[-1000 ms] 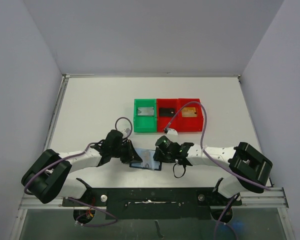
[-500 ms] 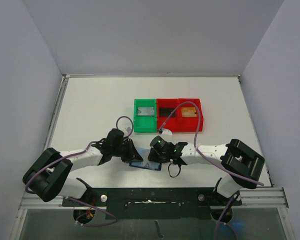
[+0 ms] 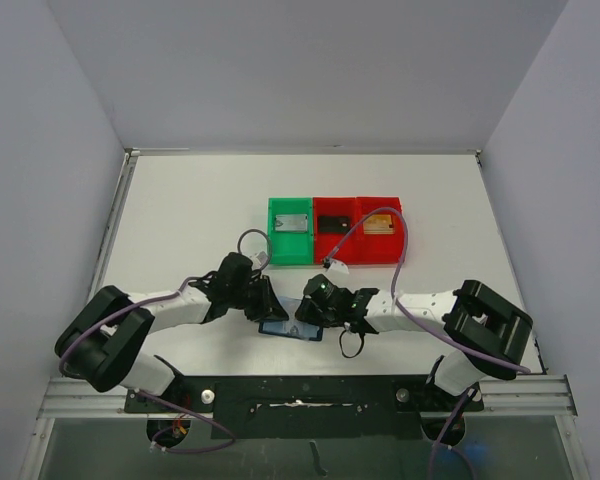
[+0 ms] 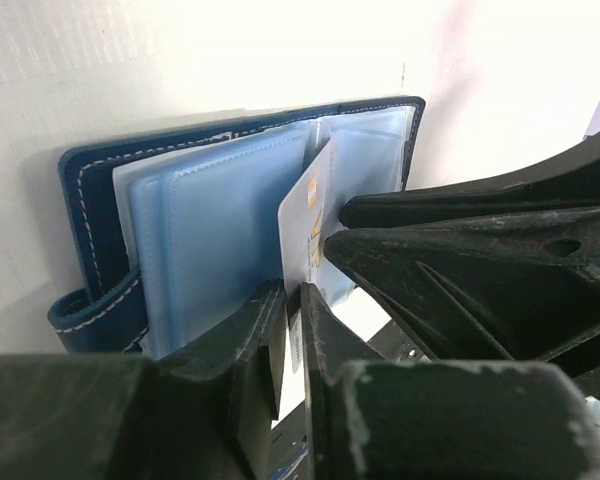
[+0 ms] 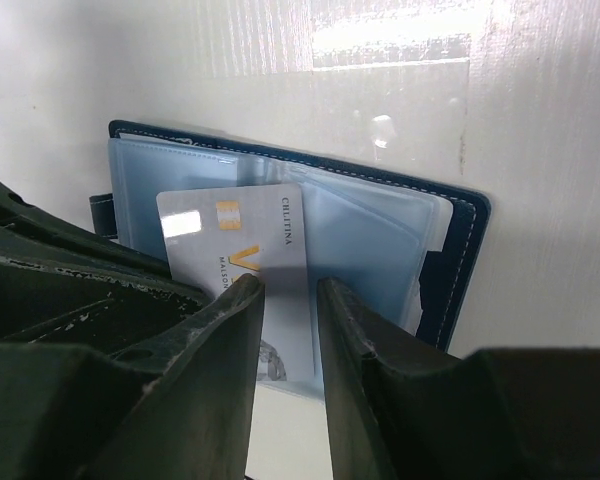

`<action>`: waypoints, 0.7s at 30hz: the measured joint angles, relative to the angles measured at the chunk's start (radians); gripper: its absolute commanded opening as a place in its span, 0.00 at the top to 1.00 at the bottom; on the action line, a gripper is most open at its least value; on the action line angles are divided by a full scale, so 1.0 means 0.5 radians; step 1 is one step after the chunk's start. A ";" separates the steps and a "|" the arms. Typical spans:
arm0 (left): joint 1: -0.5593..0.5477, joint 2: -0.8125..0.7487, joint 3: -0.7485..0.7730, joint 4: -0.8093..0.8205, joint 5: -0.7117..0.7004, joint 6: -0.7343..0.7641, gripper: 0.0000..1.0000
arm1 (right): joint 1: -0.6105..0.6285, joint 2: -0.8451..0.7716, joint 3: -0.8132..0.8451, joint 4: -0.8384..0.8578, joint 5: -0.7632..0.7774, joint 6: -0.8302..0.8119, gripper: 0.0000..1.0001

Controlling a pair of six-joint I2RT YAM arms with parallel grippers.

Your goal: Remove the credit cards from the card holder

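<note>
The navy card holder (image 3: 292, 329) lies open near the front edge, its light blue pockets up (image 4: 210, 240) (image 5: 370, 240). A pale card with a gold chip (image 4: 310, 225) (image 5: 235, 245) sticks partly out of a pocket. My left gripper (image 3: 266, 303) (image 4: 292, 292) is shut on this card's edge. My right gripper (image 3: 313, 312) (image 5: 290, 285) hovers over the card and the holder with its jaws a little apart and the card's edge between them. A silver-grey card (image 3: 293, 223), a black card (image 3: 331, 222) and a gold-tan card (image 3: 379, 224) lie in the bins.
A green bin (image 3: 275, 245) and two red bins (image 3: 350, 250) (image 3: 400, 235) stand in a row behind the holder. The two grippers sit very close together; the right fingers (image 4: 460, 260) show at the right side of the left wrist view. Walls enclose the table on three sides.
The right gripper has moved left, over the holder, close to the left gripper. The left gripper has shifted slightly right and away. The holder stays in place.
</note>
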 measured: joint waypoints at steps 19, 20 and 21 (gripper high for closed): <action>0.042 -0.208 0.008 -0.134 -0.086 0.038 1.00 | -0.002 -0.064 0.077 -0.198 -0.040 -0.260 0.65; 0.042 -0.214 0.008 -0.144 -0.095 0.040 1.00 | -0.002 -0.064 0.081 -0.197 -0.054 -0.275 0.65; 0.043 -0.223 0.008 -0.156 -0.105 0.041 1.00 | -0.002 -0.064 0.087 -0.193 -0.075 -0.290 0.65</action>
